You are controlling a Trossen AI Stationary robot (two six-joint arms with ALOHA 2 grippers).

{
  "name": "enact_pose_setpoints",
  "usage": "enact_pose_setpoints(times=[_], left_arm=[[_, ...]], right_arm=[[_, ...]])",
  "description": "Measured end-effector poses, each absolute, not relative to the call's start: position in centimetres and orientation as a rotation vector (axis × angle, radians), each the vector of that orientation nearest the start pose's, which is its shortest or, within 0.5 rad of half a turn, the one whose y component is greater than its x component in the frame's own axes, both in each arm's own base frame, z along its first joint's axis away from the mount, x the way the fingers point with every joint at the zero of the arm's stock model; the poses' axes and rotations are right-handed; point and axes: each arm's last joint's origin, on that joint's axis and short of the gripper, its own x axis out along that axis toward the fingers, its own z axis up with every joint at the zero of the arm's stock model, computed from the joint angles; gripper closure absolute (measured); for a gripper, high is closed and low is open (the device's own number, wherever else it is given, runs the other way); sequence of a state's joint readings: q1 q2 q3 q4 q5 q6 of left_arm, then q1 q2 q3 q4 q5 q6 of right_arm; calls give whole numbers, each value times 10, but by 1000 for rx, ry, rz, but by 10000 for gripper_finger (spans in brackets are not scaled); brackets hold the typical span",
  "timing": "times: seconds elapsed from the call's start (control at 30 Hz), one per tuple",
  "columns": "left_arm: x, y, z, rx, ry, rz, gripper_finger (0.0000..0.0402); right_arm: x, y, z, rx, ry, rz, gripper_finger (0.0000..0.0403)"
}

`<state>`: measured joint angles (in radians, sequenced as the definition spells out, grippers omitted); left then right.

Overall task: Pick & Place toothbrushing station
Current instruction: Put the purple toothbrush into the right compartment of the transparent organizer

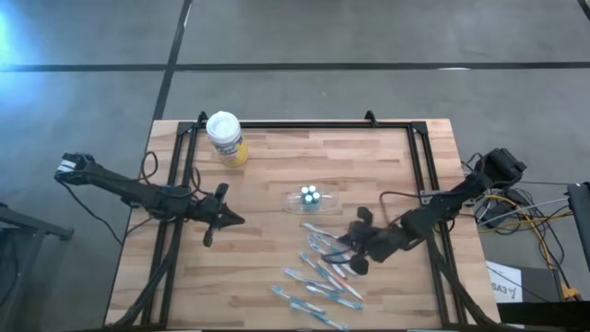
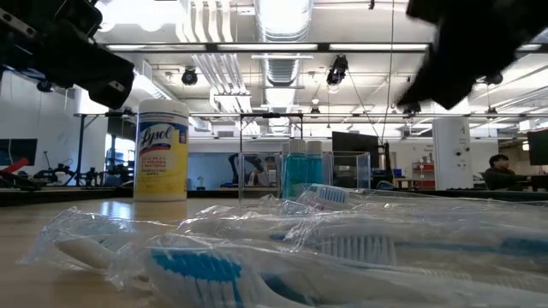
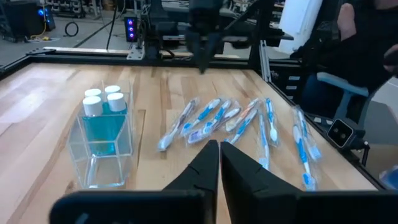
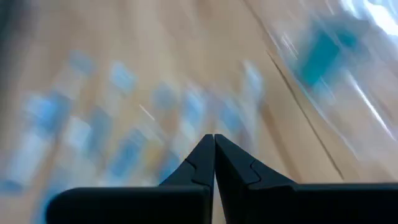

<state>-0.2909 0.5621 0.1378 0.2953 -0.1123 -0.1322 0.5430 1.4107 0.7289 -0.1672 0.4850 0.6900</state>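
You have a wooden table (image 1: 277,267); on it lie wrapped toothbrushes (image 1: 318,277), a clear box (image 1: 311,198) of white-capped bottles (image 1: 311,194), and a yellow canister (image 1: 226,138).

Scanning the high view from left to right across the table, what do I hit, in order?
Left tool, shut and empty → yellow canister near the far edge → clear box holding the white-topped bottles → right tool, shut, over the spread of toothbrushes.
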Motion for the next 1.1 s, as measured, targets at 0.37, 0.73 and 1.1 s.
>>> enact_pose_setpoints(times=[0.37, 0.73, 1.1], left_arm=[[135, -37, 181, -98, 154, -168, 383], [135, -37, 181, -99, 154, -168, 391], [135, -37, 179, -99, 162, -168, 389]], right_arm=[[255, 123, 188, 305, 1034, -326, 377], [301, 107, 165, 237, 1134, -354, 256], [331, 86, 143, 235, 1285, -411, 228]])
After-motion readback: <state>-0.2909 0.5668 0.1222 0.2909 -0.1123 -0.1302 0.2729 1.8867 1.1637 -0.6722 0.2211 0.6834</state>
